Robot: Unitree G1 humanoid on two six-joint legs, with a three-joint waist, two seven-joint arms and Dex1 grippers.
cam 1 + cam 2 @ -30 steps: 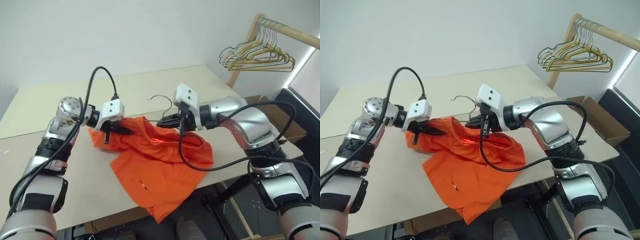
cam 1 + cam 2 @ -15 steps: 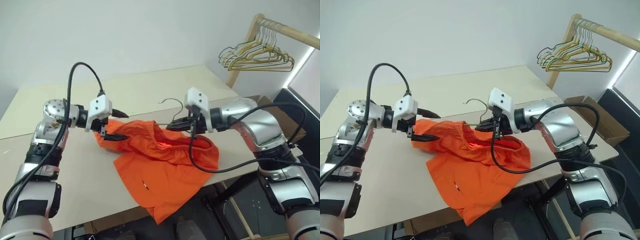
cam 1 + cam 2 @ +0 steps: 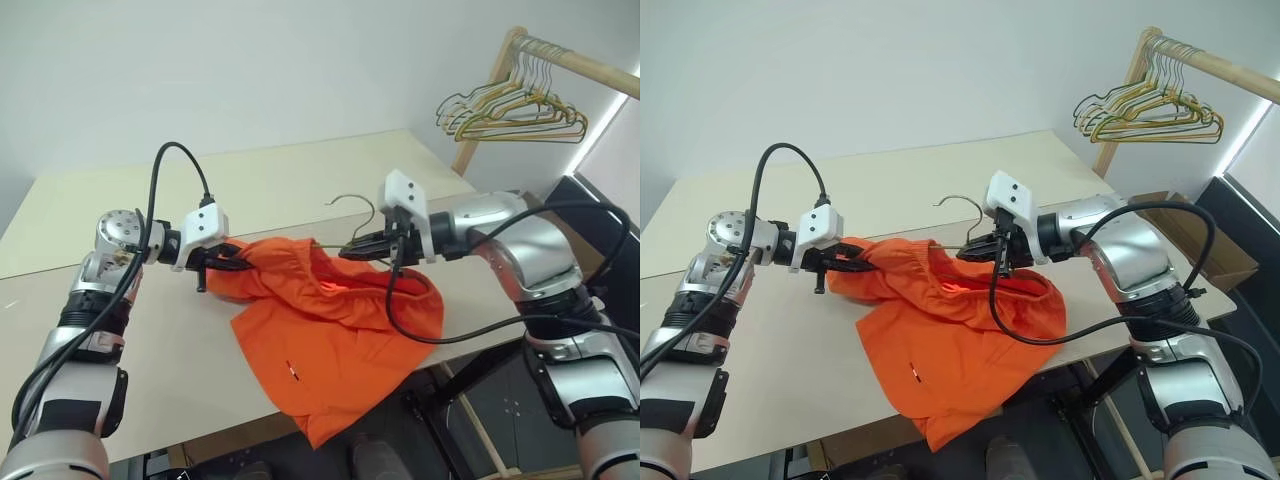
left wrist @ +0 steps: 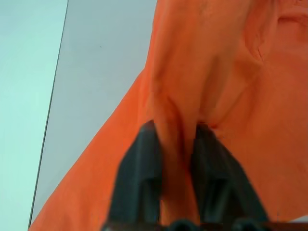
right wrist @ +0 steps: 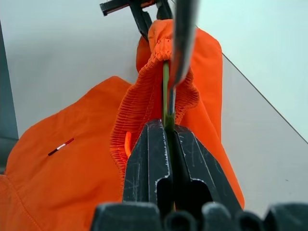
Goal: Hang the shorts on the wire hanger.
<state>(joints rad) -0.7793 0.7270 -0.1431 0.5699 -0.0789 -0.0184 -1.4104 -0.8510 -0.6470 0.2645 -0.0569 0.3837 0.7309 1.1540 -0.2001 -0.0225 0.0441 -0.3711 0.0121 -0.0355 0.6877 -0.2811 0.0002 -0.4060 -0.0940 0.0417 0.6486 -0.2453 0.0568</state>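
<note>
- The left end effector [image 3: 862, 265] pinches a fold of the shorts [image 3: 940, 350] at their waistband end, fingers [image 4: 139, 168] pressed on the orange cloth.
- The right end effector [image 3: 970, 252] clamps the wire hanger [image 3: 962, 205], whose hook rises just behind it.
- Between the two, the shorts' waistband hangs lifted; the rest drapes over the counter [image 3: 770, 400] edge.

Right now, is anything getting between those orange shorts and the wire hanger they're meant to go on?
Nothing visible. The wire hanger, pinched by the right end effector, already runs into the shorts' waistband, while the left end effector grips a fold of the fabric.
</note>
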